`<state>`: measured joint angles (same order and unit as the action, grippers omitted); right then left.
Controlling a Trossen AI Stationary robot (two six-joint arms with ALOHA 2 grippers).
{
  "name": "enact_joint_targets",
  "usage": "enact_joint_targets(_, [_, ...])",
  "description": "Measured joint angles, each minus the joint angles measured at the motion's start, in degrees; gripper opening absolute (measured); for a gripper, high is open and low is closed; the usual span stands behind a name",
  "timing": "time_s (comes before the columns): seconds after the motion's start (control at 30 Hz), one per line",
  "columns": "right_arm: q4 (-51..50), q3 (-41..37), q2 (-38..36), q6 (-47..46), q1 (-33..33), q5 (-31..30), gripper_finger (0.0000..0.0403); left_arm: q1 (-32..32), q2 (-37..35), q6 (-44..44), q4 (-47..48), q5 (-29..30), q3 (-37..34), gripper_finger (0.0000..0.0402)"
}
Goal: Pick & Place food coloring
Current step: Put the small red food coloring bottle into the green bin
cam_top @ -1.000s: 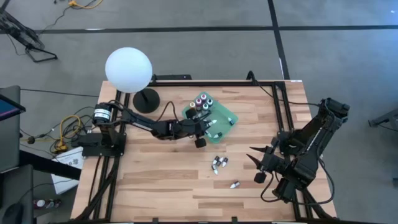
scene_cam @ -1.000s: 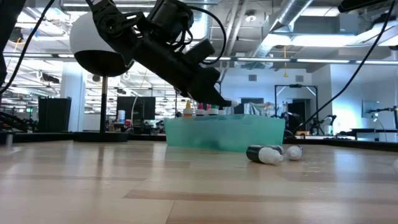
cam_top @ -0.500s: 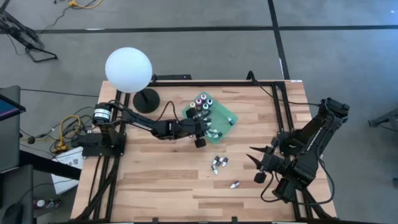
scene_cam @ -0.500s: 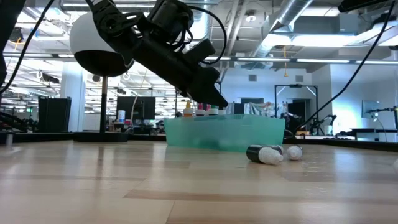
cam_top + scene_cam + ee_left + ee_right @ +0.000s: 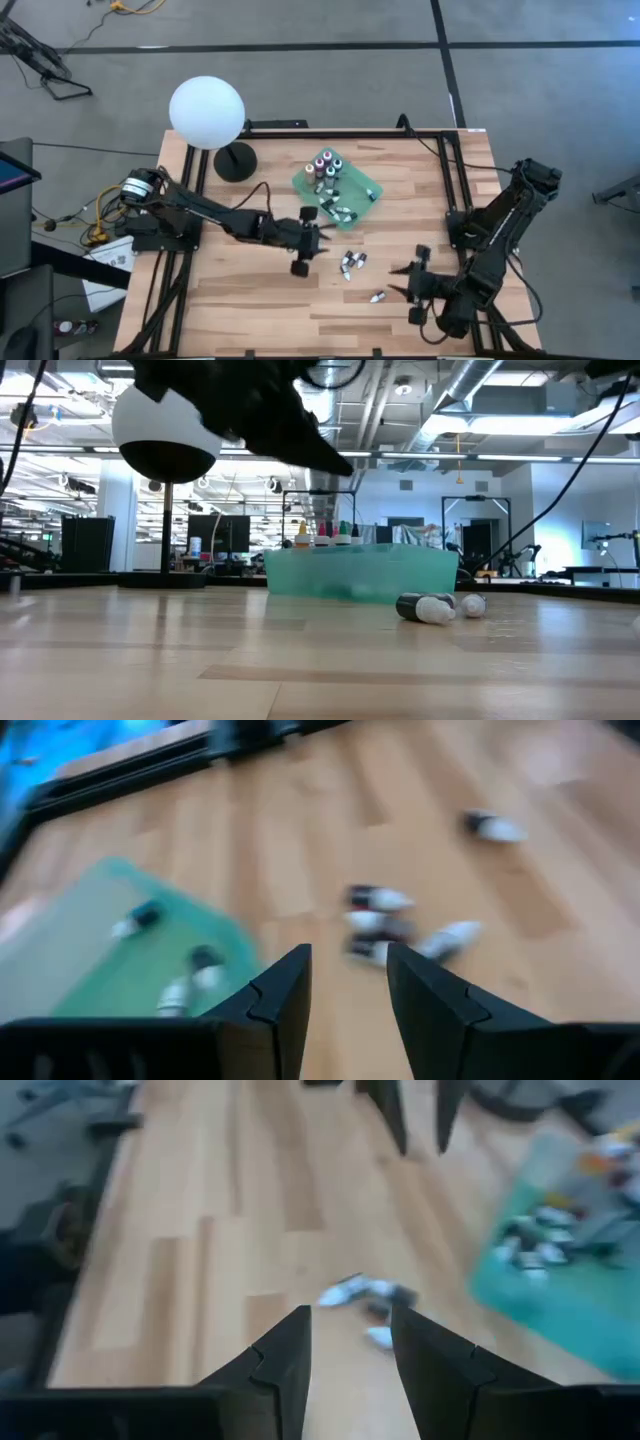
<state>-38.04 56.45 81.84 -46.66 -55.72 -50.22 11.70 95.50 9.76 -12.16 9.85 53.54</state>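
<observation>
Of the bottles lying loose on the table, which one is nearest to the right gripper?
The lone bottle, just beside the right gripper; the other loose bottles cluster farther away, nearer the tray.

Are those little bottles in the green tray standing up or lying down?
Both. In the green tray, a group of bottles stands upright, caps up; a few others lie on their sides near its front edge.
</observation>
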Motion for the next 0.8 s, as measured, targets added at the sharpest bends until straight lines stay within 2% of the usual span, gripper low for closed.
enact_joint_targets(0.17, [12.9, -3.3, 0.0, 6.4, 1.0, 5.8, 0.0131, 3.9, -0.8, -1.6, 0.3, -3.2, 0.0, 0.0127])
enact_joint_targets(0.33, [20.7, -7.7, 0.0, 7.8, 2.7, 12.4, 0.0131, 6.8, -0.8, -3.3, 1.6, -3.7, 0.0, 0.0127])
enact_joint_targets(0.6, [21.9, -9.1, 0.6, 11.4, 6.2, 20.9, 0.0131, 11.1, -0.8, -7.3, 6.9, -4.9, 0.0, 0.0127])
enact_joint_targets(0.8, [23.6, -9.0, 6.0, 13.6, 10.6, 32.3, 0.0131, 13.9, -0.8, -11.3, 11.6, -4.9, 0.0, 0.0127])
